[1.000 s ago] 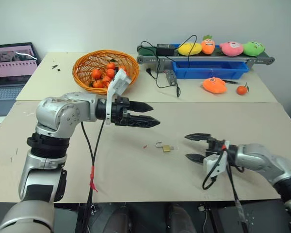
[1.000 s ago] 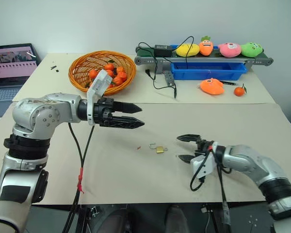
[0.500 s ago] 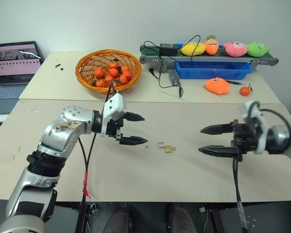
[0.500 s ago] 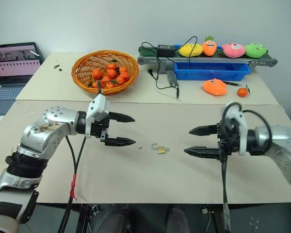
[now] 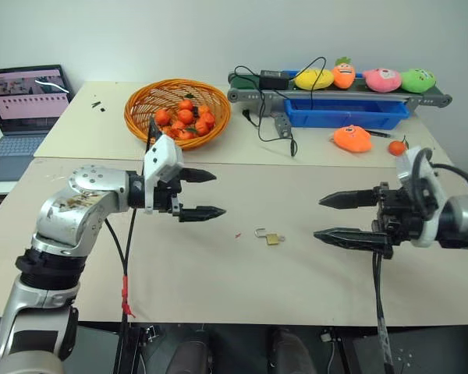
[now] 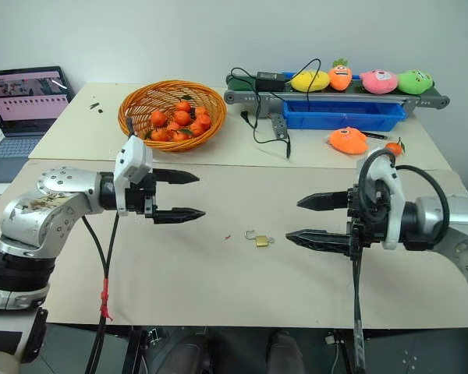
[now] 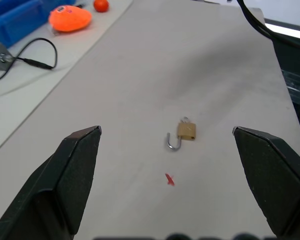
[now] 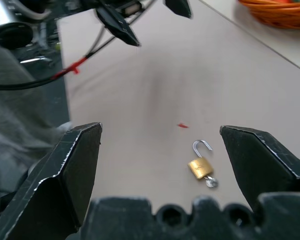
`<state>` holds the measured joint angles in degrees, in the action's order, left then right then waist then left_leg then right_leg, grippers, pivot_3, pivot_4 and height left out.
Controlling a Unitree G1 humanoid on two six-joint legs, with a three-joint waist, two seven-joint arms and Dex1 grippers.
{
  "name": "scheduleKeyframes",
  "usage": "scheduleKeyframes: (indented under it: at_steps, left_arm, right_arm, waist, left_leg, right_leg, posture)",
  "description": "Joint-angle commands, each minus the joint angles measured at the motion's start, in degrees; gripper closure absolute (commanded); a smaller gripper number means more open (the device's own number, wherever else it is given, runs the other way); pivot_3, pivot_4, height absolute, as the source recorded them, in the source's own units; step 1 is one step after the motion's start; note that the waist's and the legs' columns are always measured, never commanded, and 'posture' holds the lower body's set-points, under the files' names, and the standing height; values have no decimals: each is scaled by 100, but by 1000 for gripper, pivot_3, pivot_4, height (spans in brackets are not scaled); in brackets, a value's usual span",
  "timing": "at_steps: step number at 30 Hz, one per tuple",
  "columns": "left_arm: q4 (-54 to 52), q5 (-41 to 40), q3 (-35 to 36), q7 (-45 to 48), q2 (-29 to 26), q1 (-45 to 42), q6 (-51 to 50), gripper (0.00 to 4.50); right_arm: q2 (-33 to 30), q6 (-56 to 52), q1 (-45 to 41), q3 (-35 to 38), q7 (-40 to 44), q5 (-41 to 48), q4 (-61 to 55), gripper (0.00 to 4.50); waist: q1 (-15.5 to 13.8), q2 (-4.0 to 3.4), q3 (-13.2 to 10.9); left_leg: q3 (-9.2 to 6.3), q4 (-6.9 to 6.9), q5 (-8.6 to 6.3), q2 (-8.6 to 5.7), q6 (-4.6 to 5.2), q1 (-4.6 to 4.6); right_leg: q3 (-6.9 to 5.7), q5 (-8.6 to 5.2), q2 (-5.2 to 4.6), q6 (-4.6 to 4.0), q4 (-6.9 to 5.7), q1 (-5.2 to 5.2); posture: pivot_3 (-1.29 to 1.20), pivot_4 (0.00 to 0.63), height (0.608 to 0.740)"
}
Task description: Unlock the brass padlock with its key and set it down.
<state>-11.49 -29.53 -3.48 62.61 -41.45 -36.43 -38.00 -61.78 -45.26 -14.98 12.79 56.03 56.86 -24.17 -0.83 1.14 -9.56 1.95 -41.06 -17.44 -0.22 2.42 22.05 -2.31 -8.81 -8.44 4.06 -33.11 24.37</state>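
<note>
The brass padlock (image 5: 271, 237) lies flat on the beige table (image 5: 242, 288) between my two grippers, its silver shackle (image 7: 173, 143) swung open. A small silver piece (image 8: 210, 182), apparently the key, sticks out of the body's bottom. My left gripper (image 5: 216, 194) hovers above the table to the left of the padlock, pointing at it, open and empty. My right gripper (image 5: 319, 217) hovers to the padlock's right, pointing left, open and empty too. Neither gripper touches the padlock.
A tiny red speck (image 5: 237, 234) lies just left of the padlock. At the back stand an orange basket (image 5: 178, 109) of tangerines, a conveyor (image 5: 339, 80) with plush toys, a blue bin (image 5: 349, 114), a black cable (image 5: 274, 128), an orange plush (image 5: 351, 139) and a laptop (image 5: 27, 97).
My left gripper drew back to the left, sank a little and rolled. My right gripper rose from just above the table to hover level. The padlock stayed put.
</note>
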Motion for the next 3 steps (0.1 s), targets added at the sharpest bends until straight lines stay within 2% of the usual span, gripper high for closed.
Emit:
scheduleKeyframes:
  at_steps: [1, 3]
  left_arm:
    - [-408, -180, 164, -230, 68, -7, -156, 0]
    - [-458, -181, 166, -298, 92, 0, -187, 0]
  right_arm:
    - [45, 142, 53, 250, -16, -190, -112, 63]
    - [67, 149, 39, 256, -17, -303, -52, 63]
  waist:
    - [10, 0, 0]
    - [13, 0, 0]
  left_leg:
    - [1, 0, 0, 0, 0, -1]
    - [1, 0, 0, 1, 0, -5]
  right_leg:
    - [0, 0, 0, 0, 0, 0]
    - [1, 0, 0, 0, -2, -1]
  posture:
    - [0, 150, 740]
    - [0, 150, 740]
